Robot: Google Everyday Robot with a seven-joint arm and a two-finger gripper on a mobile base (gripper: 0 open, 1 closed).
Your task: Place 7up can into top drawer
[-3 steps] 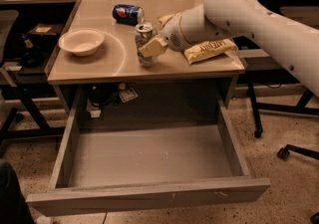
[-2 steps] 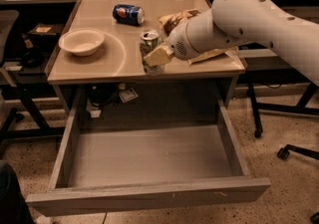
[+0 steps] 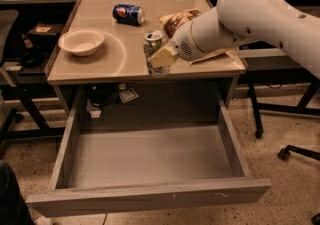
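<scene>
The tool (image 3: 159, 58) is closed on the 7up can (image 3: 151, 44). One beige finger (image 3: 162, 56) lies across the can's front and the other is hidden behind it. The can stands upright at the front edge of the bench (image 3: 100, 66), above the back of the open drawer (image 3: 150, 196). Its silver top shows, with the pull tab facing up. The finger covers much of the side, so no lettering can be read there; only pale and greenish patches show.

Further back on the bench a dark blue Pepsi can (image 3: 128, 13) lies on its side, its red-and-white round mark turned towards the camera. A cream bowl (image 3: 81, 41) sits to the left, well apart from both cans. A chip bag (image 3: 177, 19) lies behind the 7up can. The white arm (image 3: 260, 14) crosses over most of it and its print is unreadable.

The drawer is pulled far out, with its grey floor bare and its flat front panel nearest the camera. In the gap under the bench, behind the drawer, are a dark lump (image 3: 102, 95) and a small white card (image 3: 128, 94), both too dim to identify. A chair base (image 3: 295, 151) is cut off at the right edge.
</scene>
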